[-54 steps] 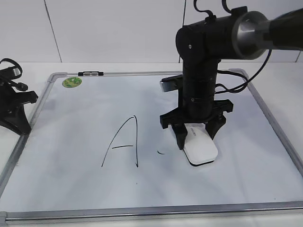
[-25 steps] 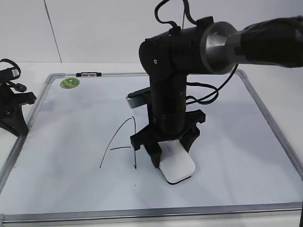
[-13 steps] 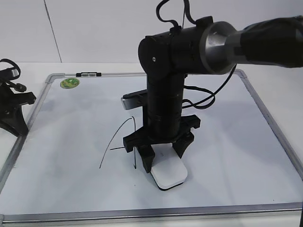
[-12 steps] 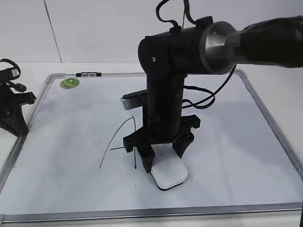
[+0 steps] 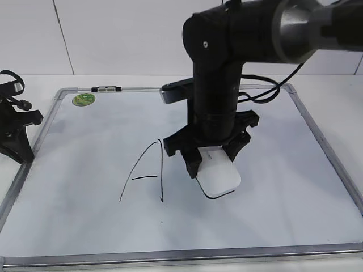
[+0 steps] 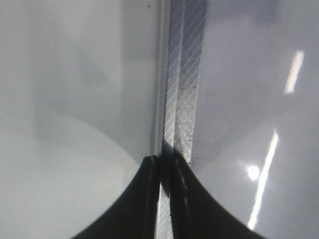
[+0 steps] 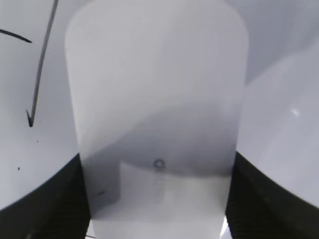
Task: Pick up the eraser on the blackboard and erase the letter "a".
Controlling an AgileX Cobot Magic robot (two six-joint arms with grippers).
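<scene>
Two tools in play. Right tool (image 5: 214, 160) pinches the eraser (image 5: 218, 177) by its long sides, fingers (image 7: 60, 199) pressed on both edges in the right wrist view; eraser sits flat on the blackboard (image 5: 85, 238), just right of the capital "A" (image 5: 146, 171). Left tool (image 6: 164, 199) parked at the far left edge, jaws pressed together or nearly so, straddling the silver frame (image 6: 182, 99) in its wrist view.

The letter "a": not visible anywhere on the board now. Spot right of the "A" is under or beside the eraser; the uncovered surface around it reads clean white. The "A" strokes look intact, right stroke (image 7: 42, 64) close to the eraser's left edge.

Progress judgement: pickup done, wiping seems mostly done or finished, since no lowercase mark shows. Left: maybe lift to check for residue under the felt, then set the eraser down. Risk: drifting left would smear the "A".

Green sticker (image 5: 84, 99) near the far-left corner, desk (image 5: 340, 90) around the board.
</scene>
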